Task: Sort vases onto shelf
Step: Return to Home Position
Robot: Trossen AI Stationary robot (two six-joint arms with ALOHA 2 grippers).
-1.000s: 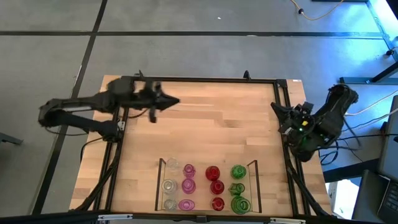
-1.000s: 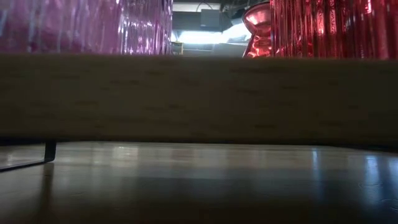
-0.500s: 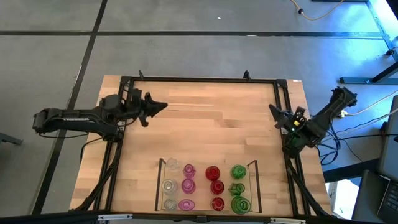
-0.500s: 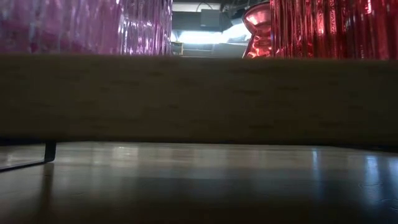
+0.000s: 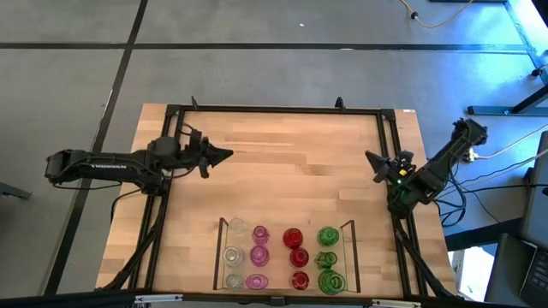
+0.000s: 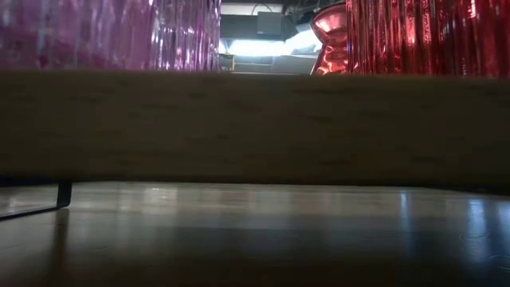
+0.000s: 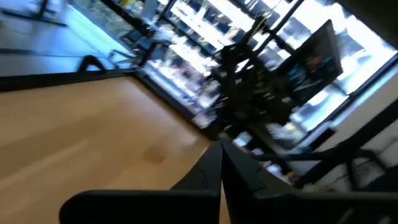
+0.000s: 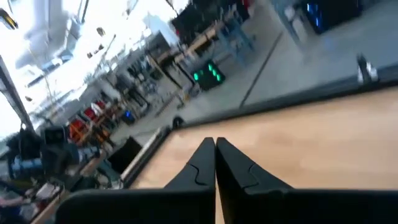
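Dim low view; backlit vases [image 6: 103, 32] glow brightly.

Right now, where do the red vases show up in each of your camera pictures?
High view: red vases in a column, bottom centre, right of the pink vases.
Low view: red vases fill the top right.
Left wrist view: not in it.
Right wrist view: not in it.
Shared landmark: the pink vases, at their left in both.

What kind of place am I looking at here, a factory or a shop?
Probably a robotics lab or workshop: the left arm and right arm flank a framed wooden table, cables trail over the grey floor, and cluttered benches fill the room behind.
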